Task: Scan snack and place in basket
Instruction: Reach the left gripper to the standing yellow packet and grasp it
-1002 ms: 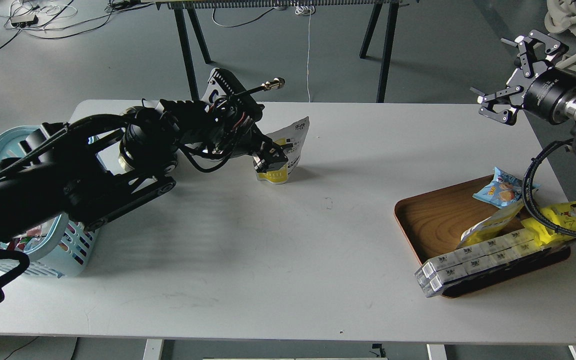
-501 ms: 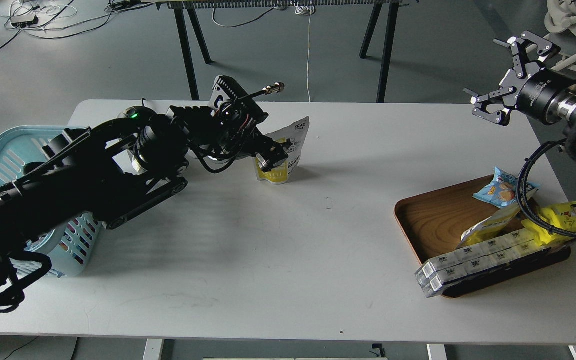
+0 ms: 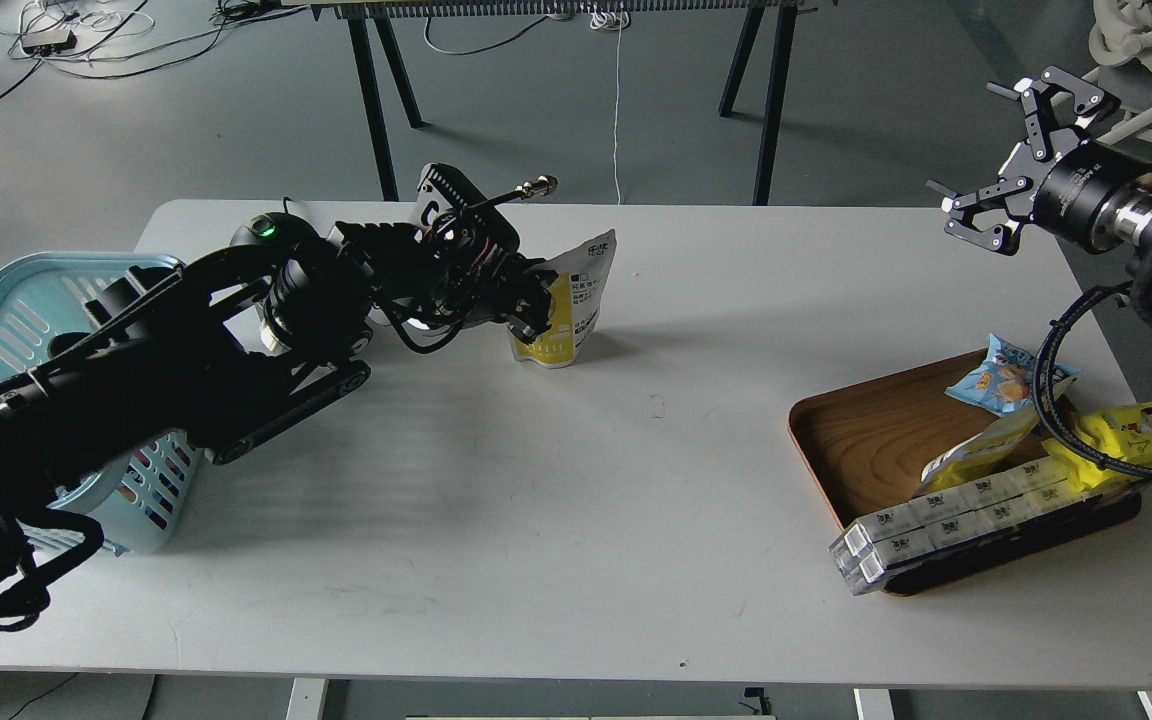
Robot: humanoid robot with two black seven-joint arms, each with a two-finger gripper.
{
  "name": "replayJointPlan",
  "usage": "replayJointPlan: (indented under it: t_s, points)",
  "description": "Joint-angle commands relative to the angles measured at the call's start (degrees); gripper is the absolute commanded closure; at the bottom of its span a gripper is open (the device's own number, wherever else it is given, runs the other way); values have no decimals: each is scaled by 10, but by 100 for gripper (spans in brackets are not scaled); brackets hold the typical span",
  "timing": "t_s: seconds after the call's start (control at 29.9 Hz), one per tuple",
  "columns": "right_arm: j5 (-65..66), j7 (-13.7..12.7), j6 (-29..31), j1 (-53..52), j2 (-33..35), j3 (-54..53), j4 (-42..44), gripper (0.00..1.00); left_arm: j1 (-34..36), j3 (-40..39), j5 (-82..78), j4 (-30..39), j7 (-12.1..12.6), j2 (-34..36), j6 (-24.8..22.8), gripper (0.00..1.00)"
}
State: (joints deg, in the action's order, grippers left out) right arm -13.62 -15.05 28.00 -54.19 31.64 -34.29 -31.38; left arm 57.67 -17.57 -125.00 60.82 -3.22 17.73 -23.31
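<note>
Shifted left along the snack pouch (image 3: 568, 312), the left gripper (image 3: 531, 305) now sits against its left side.
Whether those dark fingers clamp it I cannot tell. Pouch stands upright on the white table (image 3: 576, 480), right of the light blue basket (image 3: 11, 310); the right gripper (image 3: 1001, 165) hangs spread wide behind the wooden tray (image 3: 866, 440).

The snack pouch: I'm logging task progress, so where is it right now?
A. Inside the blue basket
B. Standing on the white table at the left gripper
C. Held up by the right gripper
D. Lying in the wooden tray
B: the snack pouch stands upright on the table with the left gripper at its side.
</note>
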Motion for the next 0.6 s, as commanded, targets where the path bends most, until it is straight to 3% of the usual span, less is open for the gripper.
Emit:
replayJointPlan:
  t_s: [0.0,0.23,0.57]
  points:
    - [0,0,0,1,0,0,0,0,-2,0,0,6,0,3,14,99]
    - [0,0,0,2,0,0,0,0,-6,-1,0,33,-13,28,42,99]
    - [0,0,0,-1,0,0,0,0,3,-18,0,193,-24,165,52,99]
